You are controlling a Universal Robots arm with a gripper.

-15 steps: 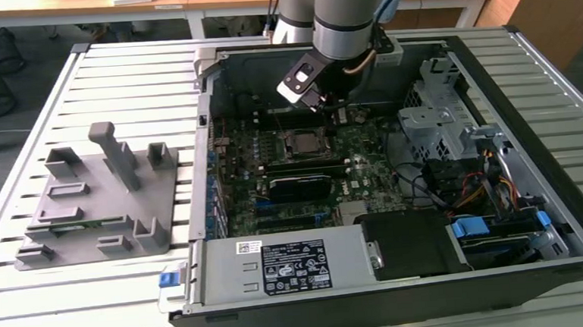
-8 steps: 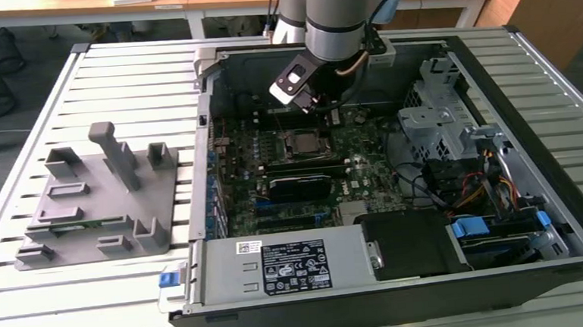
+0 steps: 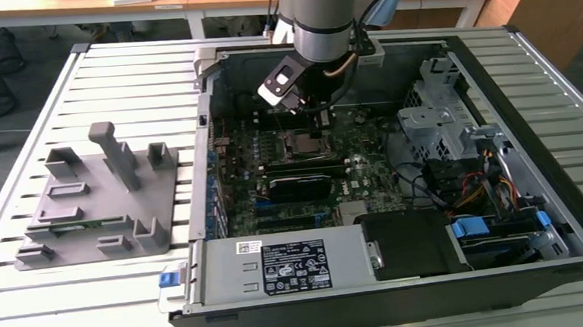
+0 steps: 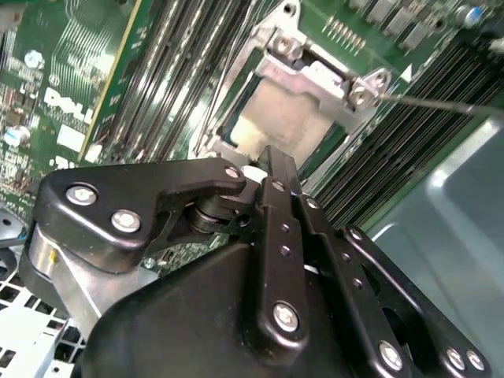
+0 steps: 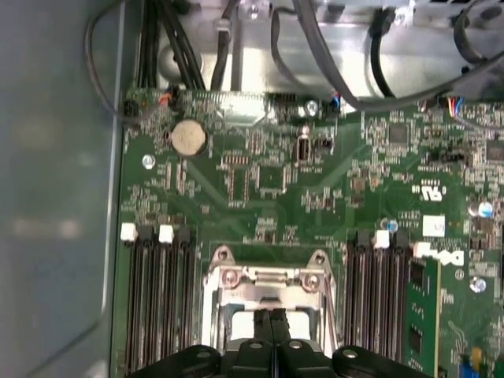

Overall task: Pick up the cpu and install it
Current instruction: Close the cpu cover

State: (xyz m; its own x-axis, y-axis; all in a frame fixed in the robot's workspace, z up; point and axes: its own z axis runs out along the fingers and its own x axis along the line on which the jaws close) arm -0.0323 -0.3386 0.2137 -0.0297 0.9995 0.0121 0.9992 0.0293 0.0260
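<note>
Gripper (image 4: 266, 161) linkages nearest; fingers clenched together, nothing between them, tips just above the socket frame (image 4: 315, 79). The cpu (image 4: 285, 124) lies inside that frame, silver top up. Judged: install step, chip placed; next move calls for clearing the frame squarely.

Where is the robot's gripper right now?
The gripper is inside the open computer case, right over the metal-framed socket on the motherboard; in the first wrist view, banks of black memory slots flank that socket on both sides.
</note>
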